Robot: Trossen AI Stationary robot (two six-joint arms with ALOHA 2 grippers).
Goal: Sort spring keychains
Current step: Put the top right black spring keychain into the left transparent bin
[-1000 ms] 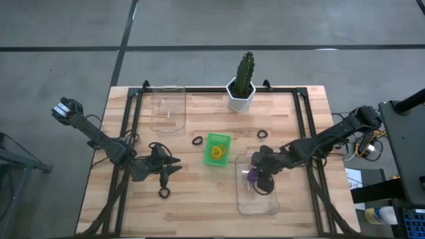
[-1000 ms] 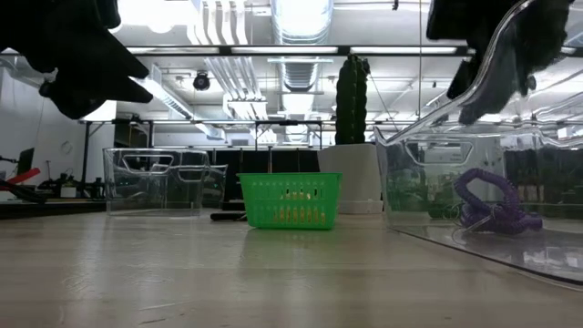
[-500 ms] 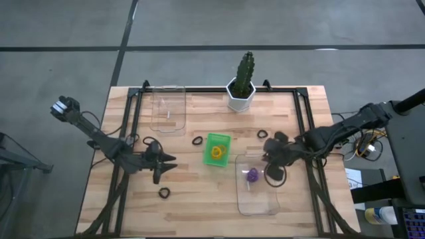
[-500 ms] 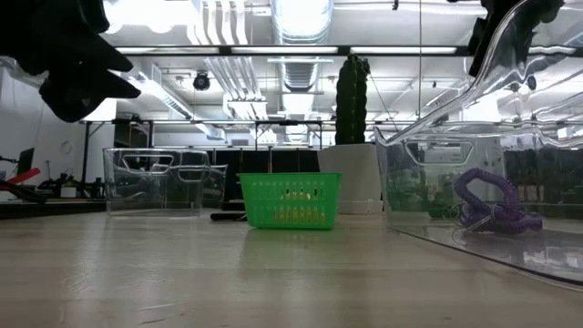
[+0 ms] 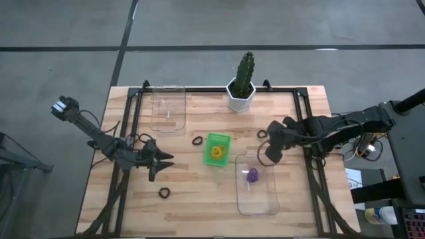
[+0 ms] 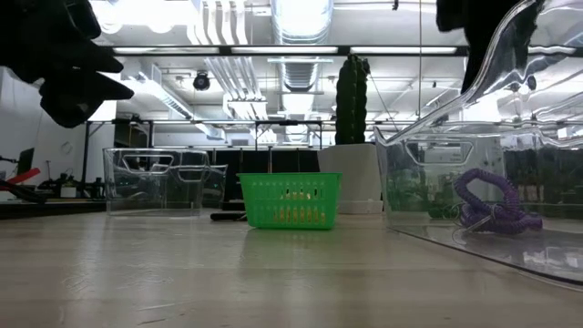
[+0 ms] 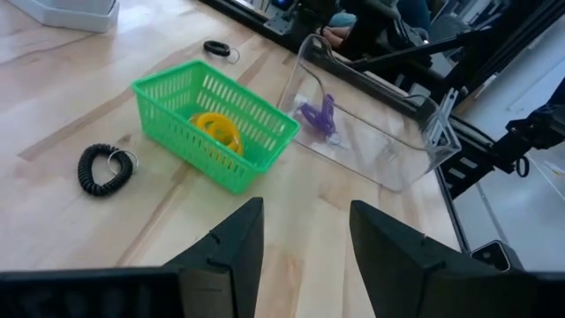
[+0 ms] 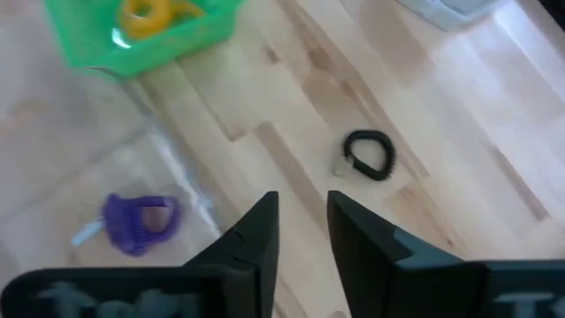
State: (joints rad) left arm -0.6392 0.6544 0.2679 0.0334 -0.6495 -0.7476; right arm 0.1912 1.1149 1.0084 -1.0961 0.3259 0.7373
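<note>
A black spring keychain [image 5: 197,141] [image 7: 104,168] lies flat on the wood left of the green bin [image 5: 216,149] [image 7: 212,119], which holds a yellow-orange one [image 5: 216,152] [image 7: 219,131]. A second black one [image 5: 263,134] [image 8: 369,153] lies right of the bin. A third [image 5: 164,193] lies near the front. A purple one [image 5: 252,175] [image 8: 139,221] rests on the floor of the near clear bin [image 5: 255,199]. My left gripper [image 5: 163,160] [image 7: 305,238] hovers open, left of the green bin. My right gripper [image 5: 271,147] [image 8: 302,238] hovers open, just near of the second black keychain.
A second clear bin [image 5: 167,109] stands at the far left. A potted cactus [image 5: 242,89] stands at the far edge's middle. Black frame rails [image 5: 129,119] run along both table sides. Bare wood lies near the front edge, between the third black keychain and the near clear bin.
My right gripper has drawn back from over the near clear bin, moving toward the table's far edge and the black keychain right of the green bin. The purple keychain has stayed on the bin's floor. My left gripper has shifted slightly toward the far edge.
</note>
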